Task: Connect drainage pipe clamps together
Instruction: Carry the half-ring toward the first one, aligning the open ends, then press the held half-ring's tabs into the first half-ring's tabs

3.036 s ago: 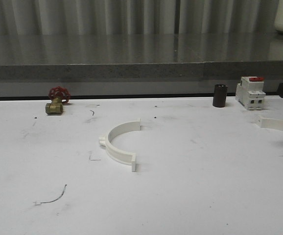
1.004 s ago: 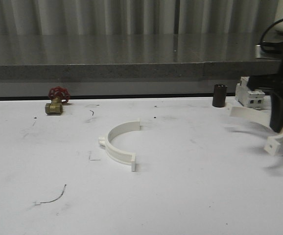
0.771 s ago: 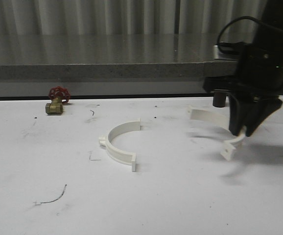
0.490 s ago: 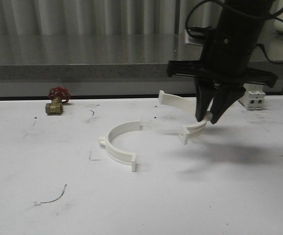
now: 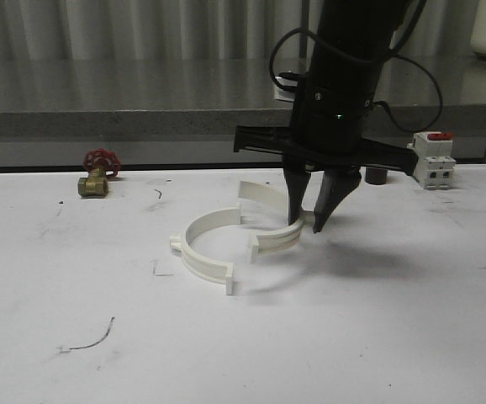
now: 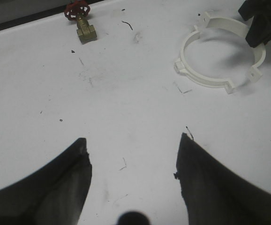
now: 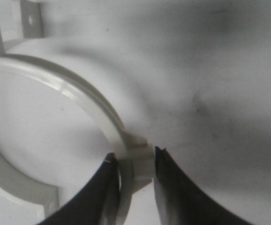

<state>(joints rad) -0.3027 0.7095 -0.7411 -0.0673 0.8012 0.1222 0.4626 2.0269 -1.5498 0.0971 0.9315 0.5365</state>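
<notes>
Mating the two half-rings is the step in hand, as I judge it. On the table (image 5: 411,337) I have the resting clamp half (image 5: 199,244) lying flat near the middle, its opening facing the right arm. My right gripper (image 5: 308,220) is clamped on the carried clamp half (image 5: 270,220) at the mid-arc boss, with the opening turned toward the resting half, so the two together outline a rough ring.

Procedure as I would run it:
1. Keep the carried half level; its nearer end tab (image 5: 253,250) appears to sit across a gap to the right of the resting arc, not against that half's tab, so I would correct sideways before pressing.
2. Bring the tabs at both ends face to face at once. Closing one end first may skate the loose half across the table.
3. Press slowly. Nothing braces the resting half, so a hard push would likely shove it away.

My left gripper (image 6: 131,164) hangs spread and empty over bare table, well apart from the ring; it could steady the resting half.

Limits of view:
- The gripper body covers the carried half's middle in the front view.
- I cannot tell whether the carried half touches the table.
- The right wrist view is blurred; tab contact cannot be judged there.
</notes>
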